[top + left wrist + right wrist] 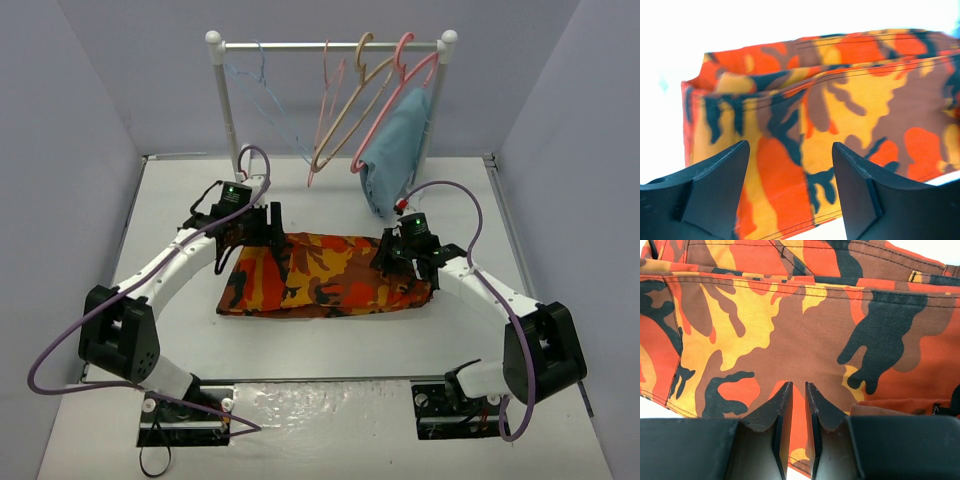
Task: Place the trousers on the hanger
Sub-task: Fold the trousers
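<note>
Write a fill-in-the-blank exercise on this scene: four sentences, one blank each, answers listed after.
1. The folded camouflage trousers lie flat on the ___.
2. The left claw is poised over the trousers with its fingers ___.
3. The light-blue wire hanger hangs at the ___ end of the rail.
4. The rightmost pink hanger carries a folded ___ garment.

Answers: table; open; left; light-blue
</note>
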`<state>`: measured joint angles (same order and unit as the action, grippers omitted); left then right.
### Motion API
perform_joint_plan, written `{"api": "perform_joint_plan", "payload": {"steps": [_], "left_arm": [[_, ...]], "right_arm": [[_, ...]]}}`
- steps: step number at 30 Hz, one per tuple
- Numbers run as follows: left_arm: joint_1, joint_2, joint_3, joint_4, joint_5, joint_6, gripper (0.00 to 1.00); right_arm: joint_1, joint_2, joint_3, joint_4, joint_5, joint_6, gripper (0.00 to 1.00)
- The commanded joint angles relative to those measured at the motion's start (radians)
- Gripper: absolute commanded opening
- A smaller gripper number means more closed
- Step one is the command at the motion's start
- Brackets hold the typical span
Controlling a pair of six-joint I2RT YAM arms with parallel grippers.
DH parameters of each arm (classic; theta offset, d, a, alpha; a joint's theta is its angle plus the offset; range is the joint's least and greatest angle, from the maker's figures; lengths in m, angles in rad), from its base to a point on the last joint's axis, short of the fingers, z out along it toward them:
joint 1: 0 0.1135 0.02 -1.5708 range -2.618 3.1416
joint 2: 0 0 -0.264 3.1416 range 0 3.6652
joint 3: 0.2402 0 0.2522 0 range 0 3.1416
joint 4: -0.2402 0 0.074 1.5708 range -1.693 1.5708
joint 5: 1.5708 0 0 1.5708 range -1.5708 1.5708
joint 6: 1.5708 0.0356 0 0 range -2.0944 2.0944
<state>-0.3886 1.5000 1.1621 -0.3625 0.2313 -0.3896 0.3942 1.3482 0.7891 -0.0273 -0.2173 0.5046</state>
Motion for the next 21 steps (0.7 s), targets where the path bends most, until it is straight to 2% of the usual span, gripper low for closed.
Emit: {"api": "perform_joint_plan", "payload": {"steps": [1, 9, 12, 21], "left_arm": [[-0.011, 0.041, 0.041, 0.081, 0.135, 0.002, 0.62], [-0.012, 0.074, -0.009, 0.174, 0.18, -0.037, 0.45], [0.006, 0.114, -0.004, 0.186, 0.147, -0.034, 0.41], [0.179, 0.245, -0.013, 0.252, 0.026, -0.063, 0.29]], "right_arm": [[0.009, 0.012, 0.013, 0.048, 0.033, 0.0, 0.14], [0.009, 0.015, -0.023, 0.049, 0.057, -0.003, 0.13], [0.009, 0.008, -0.049, 0.047, 0.081, 0.009, 0.11], [-0.007, -0.037, -0.123, 0.033, 0.183, 0.058, 0.08]]}}
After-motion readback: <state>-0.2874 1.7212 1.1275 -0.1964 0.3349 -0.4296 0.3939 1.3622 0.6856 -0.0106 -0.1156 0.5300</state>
